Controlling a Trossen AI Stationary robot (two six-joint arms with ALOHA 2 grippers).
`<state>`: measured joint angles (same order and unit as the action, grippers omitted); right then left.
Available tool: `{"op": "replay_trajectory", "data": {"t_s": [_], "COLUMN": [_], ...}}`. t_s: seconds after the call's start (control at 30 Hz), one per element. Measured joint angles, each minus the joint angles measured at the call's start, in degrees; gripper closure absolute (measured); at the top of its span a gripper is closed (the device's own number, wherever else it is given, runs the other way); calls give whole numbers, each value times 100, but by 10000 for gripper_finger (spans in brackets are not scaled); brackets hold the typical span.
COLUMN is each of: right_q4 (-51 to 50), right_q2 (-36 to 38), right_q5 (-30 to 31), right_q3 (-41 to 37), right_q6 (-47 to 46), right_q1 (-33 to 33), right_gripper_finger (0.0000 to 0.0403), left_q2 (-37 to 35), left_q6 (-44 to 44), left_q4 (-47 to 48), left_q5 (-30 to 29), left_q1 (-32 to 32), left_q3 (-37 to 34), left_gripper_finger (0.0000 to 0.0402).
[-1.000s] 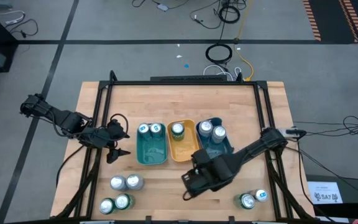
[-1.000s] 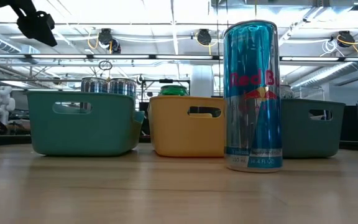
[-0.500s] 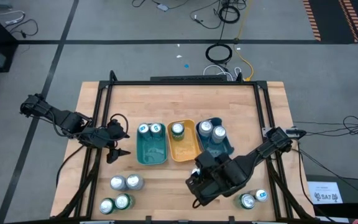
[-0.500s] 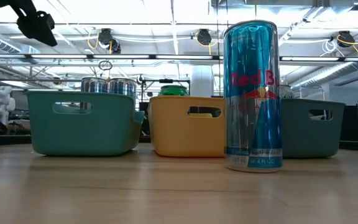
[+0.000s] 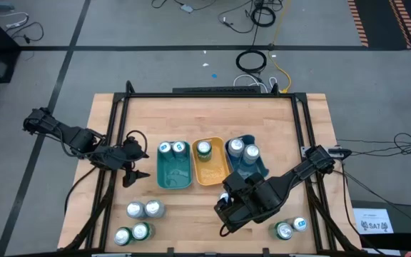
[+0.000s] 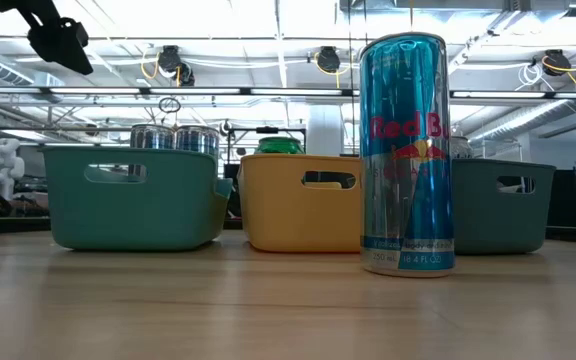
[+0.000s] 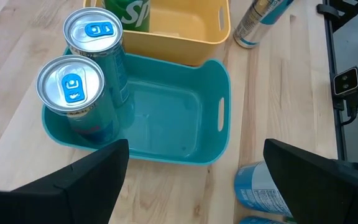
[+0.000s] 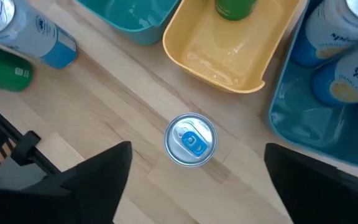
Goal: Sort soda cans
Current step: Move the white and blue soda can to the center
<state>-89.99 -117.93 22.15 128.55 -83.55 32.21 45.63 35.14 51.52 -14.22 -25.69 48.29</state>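
A blue soda can (image 8: 191, 140) stands upright on the table by its base, just in front of the yellow tray (image 8: 225, 56); the low view shows this can (image 6: 406, 155) free of any finger. My right gripper (image 8: 197, 152) hangs open above it, one finger on either side, not touching. My left gripper (image 5: 130, 170) waits open left of the teal tray (image 5: 174, 171), which holds two blue-topped cans (image 7: 82, 62). A green can (image 5: 203, 148) stands in the yellow tray, and two cans (image 5: 242, 150) stand in the blue tray (image 5: 255, 168).
Several loose cans (image 5: 140, 220) stand at the table's near left, and two more (image 5: 291, 228) at the near right. The three trays sit side by side at mid-table. A black frame rail (image 5: 113, 143) runs along the table's edges.
My right gripper has drawn a little up above the blue can, and has rolled about its own line. The can stands upright where it was.
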Motion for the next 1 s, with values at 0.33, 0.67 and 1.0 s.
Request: {"op": "replay_trajectory", "data": {"t_s": [0.33, 0.67, 1.0], "right_q4": [77, 13, -12], "right_q2": [-1, -2, 957], "right_q5": [-249, -599, -1648], "right_q3": [0, -25, -2348], "right_q6": [-381, -1336, -2656], "right_q1": [15, 145, 493], "right_gripper_finger": [7, 11, 12], "left_q2": [-1, -2, -2], "left_q6": [0, 0, 0], "left_q4": [-2, -2, -2], "left_q5": [0, -33, -222], "left_q1": [2, 2, 4], "left_q3": [0, 0, 0], "left_gripper_finger": [20, 20, 20]}}
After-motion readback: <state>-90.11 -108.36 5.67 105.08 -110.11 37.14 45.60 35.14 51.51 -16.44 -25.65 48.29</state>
